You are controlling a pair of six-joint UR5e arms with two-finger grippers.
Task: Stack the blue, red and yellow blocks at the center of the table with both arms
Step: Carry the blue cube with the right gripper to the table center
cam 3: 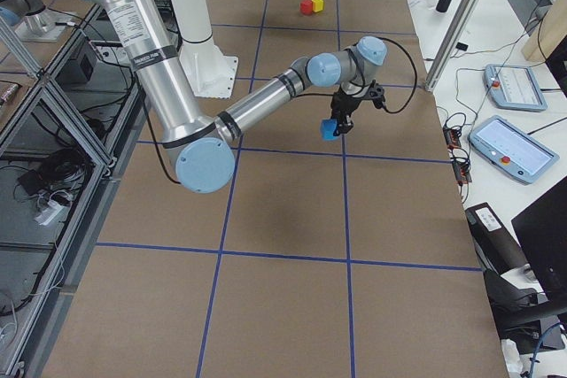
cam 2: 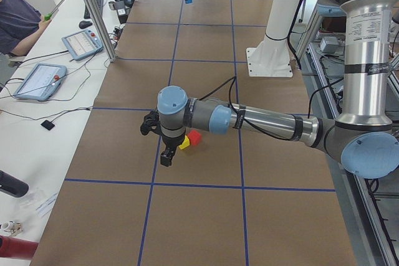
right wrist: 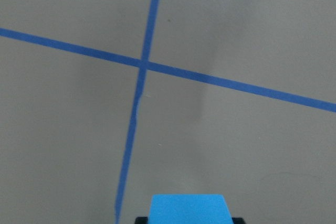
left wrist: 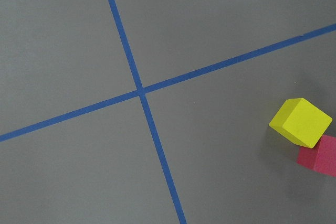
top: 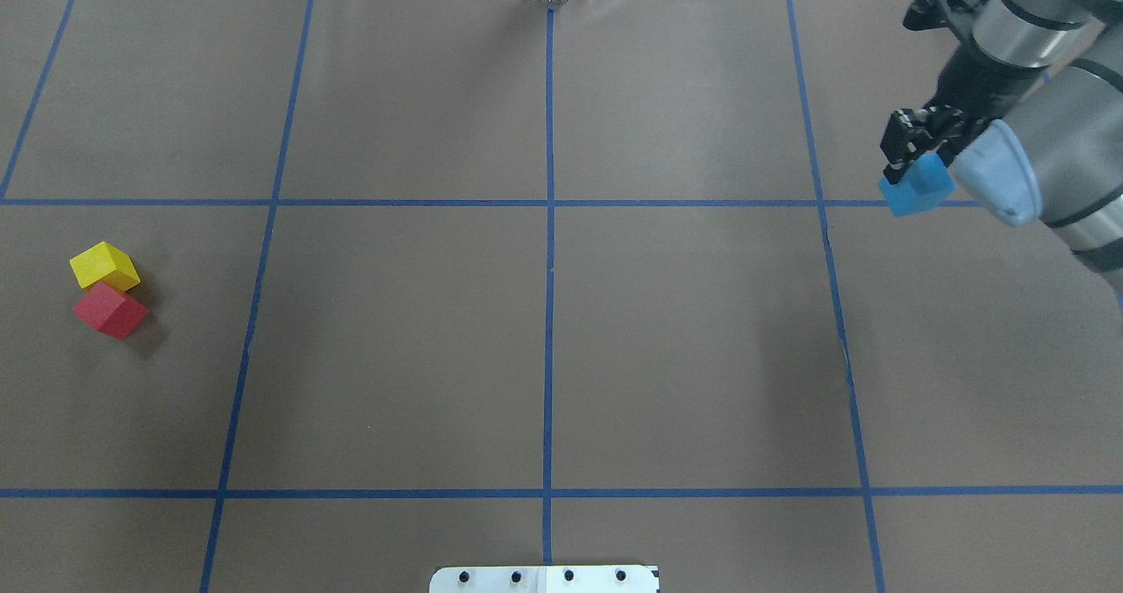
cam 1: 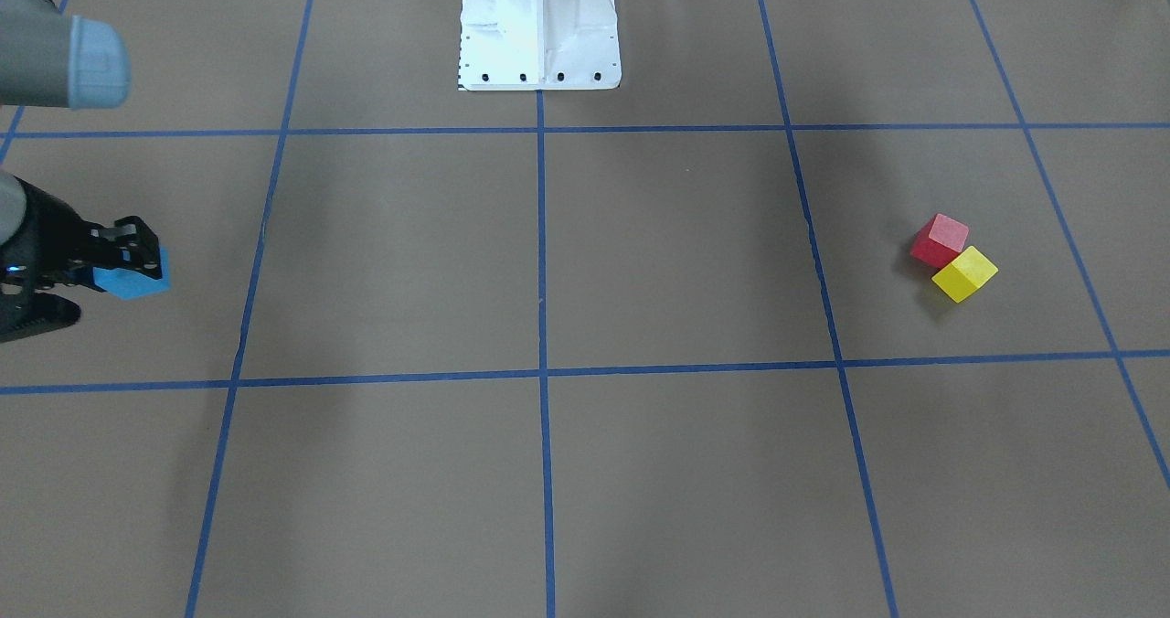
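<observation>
My right gripper [cam 1: 137,266] is shut on the blue block [cam 1: 132,280] and holds it above the table at the robot's right side; both also show in the overhead view [top: 912,167] and the exterior right view [cam 3: 335,121]. The red block [top: 110,309] and the yellow block [top: 104,266] lie touching each other on the table at the robot's left. My left gripper [cam 2: 167,157] hovers above the table close to the yellow block [cam 2: 184,144]; it shows only in the exterior left view, so I cannot tell if it is open or shut. The left wrist view shows the yellow block [left wrist: 301,121] and the red block [left wrist: 320,156] at its right edge.
The white robot base [cam 1: 539,24] stands at the table's near middle edge. Blue tape lines [top: 549,312] divide the brown table into squares. Tablets [cam 2: 37,79] and a seated person [cam 2: 15,23] are at a side bench beyond the far edge.
</observation>
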